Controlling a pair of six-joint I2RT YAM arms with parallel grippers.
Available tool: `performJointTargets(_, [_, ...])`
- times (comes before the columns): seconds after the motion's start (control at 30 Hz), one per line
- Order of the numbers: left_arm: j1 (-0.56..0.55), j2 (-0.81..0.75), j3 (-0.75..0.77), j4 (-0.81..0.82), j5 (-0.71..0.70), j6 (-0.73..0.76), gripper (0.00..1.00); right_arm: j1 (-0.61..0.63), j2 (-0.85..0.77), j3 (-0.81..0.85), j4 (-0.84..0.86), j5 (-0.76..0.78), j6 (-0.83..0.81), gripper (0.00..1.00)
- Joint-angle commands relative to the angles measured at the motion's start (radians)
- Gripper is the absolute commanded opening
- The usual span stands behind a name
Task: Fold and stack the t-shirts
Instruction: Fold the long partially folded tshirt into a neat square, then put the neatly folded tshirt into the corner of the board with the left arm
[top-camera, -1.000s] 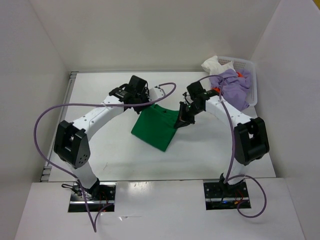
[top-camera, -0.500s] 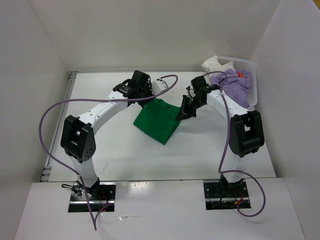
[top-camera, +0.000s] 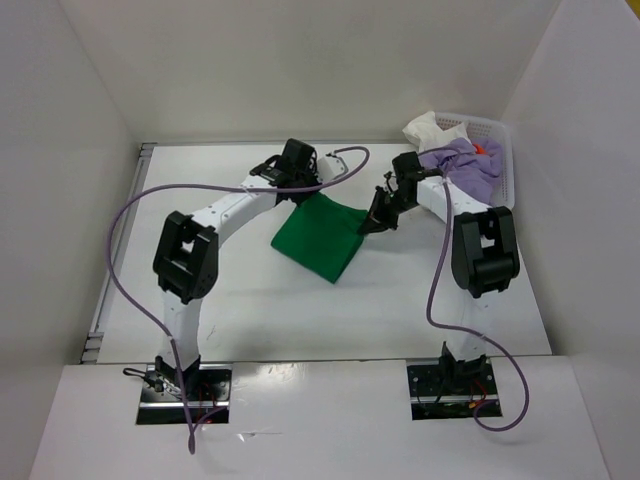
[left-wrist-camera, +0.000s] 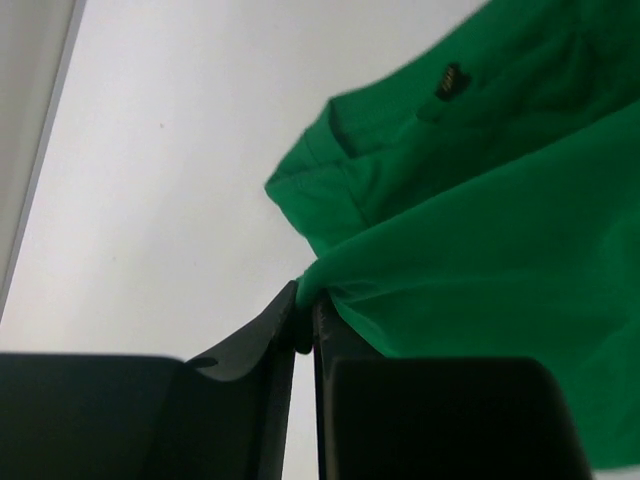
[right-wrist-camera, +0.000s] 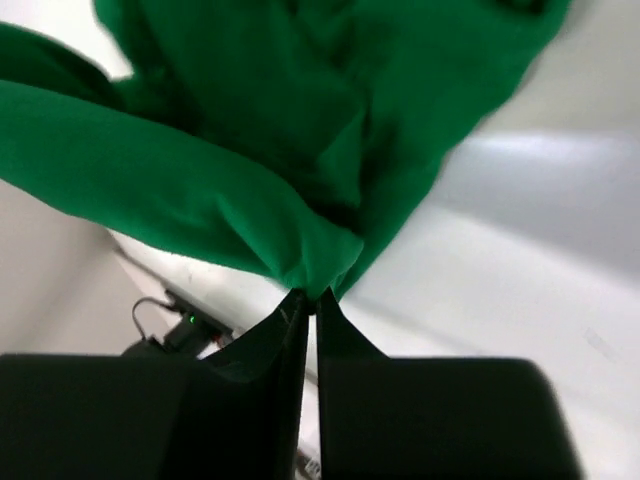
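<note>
The green t-shirt (top-camera: 320, 238) lies partly folded on the middle of the white table. Its far edge is lifted between my two grippers. My left gripper (top-camera: 302, 194) is shut on the shirt's far left corner; in the left wrist view the cloth (left-wrist-camera: 480, 230) bunches into the fingertips (left-wrist-camera: 305, 312). My right gripper (top-camera: 369, 228) is shut on the far right corner, and in the right wrist view the green fabric (right-wrist-camera: 250, 150) hangs from its tips (right-wrist-camera: 312, 298). A lavender t-shirt (top-camera: 466, 170), a white one (top-camera: 430, 128) and a scrap of orange-red (top-camera: 481, 148) sit in the basket.
The white mesh basket (top-camera: 507, 150) stands at the back right corner against the wall, close to the right arm's elbow. White walls enclose the table on three sides. Purple cables loop from both arms over the table.
Both grippers have moved toward the back of the table and slightly right, carrying the green shirt's far edge with them. The shirt now lies farther back.
</note>
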Motion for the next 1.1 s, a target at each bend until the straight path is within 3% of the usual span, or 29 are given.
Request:
performJointTargets(0.0, [0.018, 0.093, 0.118, 0.051, -0.015, -0.007, 0.16, -0.032, 0.049, 0.081, 0.117, 0.025, 0.028, 0.11])
performJointTargets(0.03, [0.018, 0.110, 0.136, 0.051, -0.024, -0.019, 0.18, -0.032, 0.063, 0.092, 0.128, 0.045, 0.040, 0.16])
performJointTargets(0.13, [0.027, 0.148, 0.172, 0.071, -0.024, -0.041, 0.28, -0.041, 0.114, 0.141, 0.154, 0.112, 0.040, 0.19])
performJointTargets(0.17, [0.037, 0.148, 0.172, 0.083, -0.035, -0.041, 0.45, -0.041, 0.135, 0.152, 0.163, 0.135, 0.040, 0.21])
performJointTargets(0.2, [0.037, 0.157, 0.181, 0.084, -0.035, -0.068, 0.55, -0.041, 0.144, 0.177, 0.163, 0.155, 0.040, 0.27])
performJointTargets(0.27, [0.037, 0.167, 0.190, 0.084, -0.063, -0.078, 0.66, -0.041, 0.145, 0.197, 0.163, 0.215, 0.040, 0.30])
performJointTargets(0.4, [0.075, 0.156, 0.219, 0.062, -0.097, -0.134, 0.70, -0.032, 0.099, 0.217, 0.154, 0.278, 0.029, 0.31])
performJointTargets(0.5, [0.133, 0.111, 0.248, -0.040, -0.016, -0.199, 0.70, 0.018, 0.024, 0.188, 0.114, 0.362, 0.006, 0.31])
performJointTargets(0.6, [0.156, 0.075, 0.216, -0.151, 0.199, -0.181, 0.75, 0.078, -0.035, 0.108, 0.125, 0.398, 0.018, 0.22])
performJointTargets(0.63, [0.156, 0.059, 0.189, -0.162, 0.234, -0.170, 0.76, 0.089, -0.035, 0.068, 0.136, 0.398, 0.018, 0.13])
performJointTargets(0.73, [0.147, 0.047, 0.075, -0.136, 0.299, -0.170, 0.77, 0.112, -0.021, 0.024, 0.177, 0.326, 0.061, 0.00])
performJointTargets(1.07, [0.147, 0.070, 0.026, -0.090, 0.364, -0.256, 0.86, 0.100, 0.143, 0.023, 0.221, 0.378, 0.063, 0.00])
